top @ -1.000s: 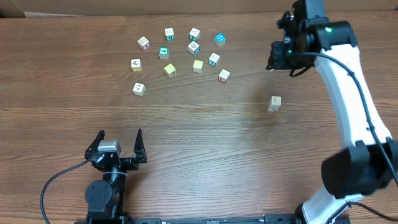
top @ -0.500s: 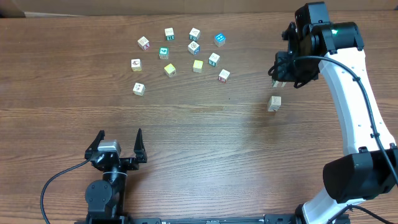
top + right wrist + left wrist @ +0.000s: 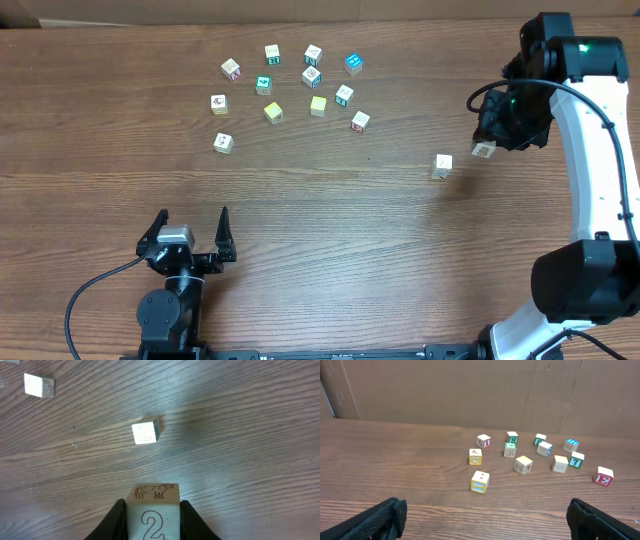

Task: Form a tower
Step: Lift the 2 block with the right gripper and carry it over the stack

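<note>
I have the right gripper [image 3: 488, 145] closed on a numbered cube [image 3: 152, 510], one finger pressed against each side. The face towards the wrist camera shows a 2, and the face above it an animal outline. The tower [image 3: 442, 166] is no more than a start as far as I can tell: one pale cube standing alone on the tabletop [image 3: 400, 260], well apart from the loose cubes [image 3: 311, 76] scattered towards the far left. What matters now is the offset between the two. From overhead, the base cube lies to the left of my held cube and slightly nearer the robot's base, close by but not under it. In the right wrist view it sits ahead of the fingers and a touch left of the held cube's centre line, with bare wood between them. Its edges look slightly rotated against the cube I am carrying, so I judge a small twist will be needed as well as the shift across before lowering. The held cube appears to be clear of the tabletop, though I cannot read its height. The left gripper [image 3: 193, 212] rests near the robot's edge with its fingers spread wide and nothing between them. It is far from the base cube, so this placement falls to the right arm.
</note>
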`<action>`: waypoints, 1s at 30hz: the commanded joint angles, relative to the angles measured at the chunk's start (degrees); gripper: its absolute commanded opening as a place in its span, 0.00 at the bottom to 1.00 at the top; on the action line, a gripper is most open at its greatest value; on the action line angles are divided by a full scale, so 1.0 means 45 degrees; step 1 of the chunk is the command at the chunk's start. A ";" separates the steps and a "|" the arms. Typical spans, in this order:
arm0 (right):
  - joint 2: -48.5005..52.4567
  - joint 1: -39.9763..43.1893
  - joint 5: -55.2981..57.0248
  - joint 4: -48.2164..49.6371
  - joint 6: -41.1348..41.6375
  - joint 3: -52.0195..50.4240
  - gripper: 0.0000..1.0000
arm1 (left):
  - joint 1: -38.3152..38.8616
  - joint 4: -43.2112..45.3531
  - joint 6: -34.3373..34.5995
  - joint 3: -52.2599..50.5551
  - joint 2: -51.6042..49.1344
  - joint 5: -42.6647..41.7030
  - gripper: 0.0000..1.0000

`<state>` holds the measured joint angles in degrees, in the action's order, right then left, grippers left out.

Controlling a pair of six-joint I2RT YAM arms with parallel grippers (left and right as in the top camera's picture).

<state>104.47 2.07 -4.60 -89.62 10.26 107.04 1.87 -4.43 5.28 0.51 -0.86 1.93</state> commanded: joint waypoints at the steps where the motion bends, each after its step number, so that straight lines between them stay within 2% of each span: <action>1: -0.0146 -0.0296 -0.0233 -0.0058 0.0087 0.0146 0.23 | 0.0044 0.0034 -0.0364 -0.0053 0.0112 -0.0024 1.00; 6: -0.0146 -0.0471 -0.0233 -0.0311 0.0049 -0.0291 0.24 | 0.0044 0.0039 -0.0364 -0.0053 0.0112 -0.0019 1.00; 14: -0.0141 -0.1015 -0.0170 0.1166 -0.0622 -0.1515 0.24 | 0.0044 0.0039 -0.0364 -0.0053 0.0112 -0.0019 1.00; 19: -0.0141 -0.1486 0.1001 0.2171 -0.0699 -0.2229 0.24 | 0.0044 0.0039 -0.0364 -0.0053 0.0112 -0.0019 1.00; 23: -0.0141 -0.1613 0.1005 0.3162 -0.0661 -0.2982 0.24 | 0.0044 0.0034 -0.0364 -0.0053 0.0112 -0.0019 1.00; 30: -0.0141 -0.1613 0.1010 0.3555 -0.0622 -0.3211 0.24 | 0.0044 0.0034 -0.0364 -0.0053 0.0112 -0.0019 1.00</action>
<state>104.47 -5.08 -0.97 -74.24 7.49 92.79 1.87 -4.43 5.28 0.51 -0.86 1.91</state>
